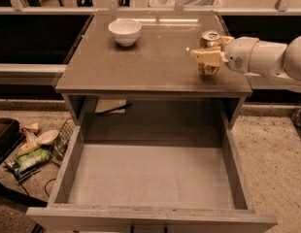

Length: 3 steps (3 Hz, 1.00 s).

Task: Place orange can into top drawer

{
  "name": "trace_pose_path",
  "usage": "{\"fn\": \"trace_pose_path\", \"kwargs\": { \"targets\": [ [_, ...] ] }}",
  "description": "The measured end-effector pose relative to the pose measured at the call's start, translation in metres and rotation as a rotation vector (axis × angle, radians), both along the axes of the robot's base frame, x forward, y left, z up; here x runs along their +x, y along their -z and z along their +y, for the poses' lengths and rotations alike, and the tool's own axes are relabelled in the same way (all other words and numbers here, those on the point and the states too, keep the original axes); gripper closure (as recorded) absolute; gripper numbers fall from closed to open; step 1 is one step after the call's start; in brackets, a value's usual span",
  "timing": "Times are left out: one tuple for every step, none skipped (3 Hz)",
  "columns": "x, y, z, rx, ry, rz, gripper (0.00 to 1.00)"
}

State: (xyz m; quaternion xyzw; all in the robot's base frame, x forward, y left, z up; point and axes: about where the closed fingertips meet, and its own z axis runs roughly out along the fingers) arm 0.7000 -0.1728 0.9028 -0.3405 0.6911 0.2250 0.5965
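1. Gripper (207, 57) is over the right front part of the cabinet top (150, 62), reaching in from the right on a white arm (269, 57).
2. Its cream fingers (205, 56) are closing around the orange can (211, 41), one finger lying across the front of the can at about mid-height, but the hand is not yet grasping the can.
3. The can stands upright between those fingers, its silver top showing above the fingers and its lower end showing below them.
4. From where I stand I cannot tell whether the can's base rests on the cabinet top or hangs just above it.
5. A white bowl (125, 31) sits on the same surface, well apart from the can, towards the left rear.
6. Below the front edge of the cabinet top, the top drawer (150, 216) is pulled out wide, its flat grey bottom bare between low side walls.
7. The can is above and behind the drawer's right rear corner, not over its open floor.
8. On the floor to the left of the drawer lies a small heap of packets (31, 152).
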Motion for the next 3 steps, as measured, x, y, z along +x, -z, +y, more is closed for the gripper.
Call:
{"fn": "trace_pose_path", "kwargs": {
  "targets": [
    [-0.058, -0.025, 0.001, -0.045, 0.009, 0.0, 0.92],
    [-0.134, -0.048, 0.032, -0.059, -0.008, -0.02, 1.0],
    [-0.17, -0.027, 0.092, -0.035, -0.063, -0.02, 1.0]
  ]
}}
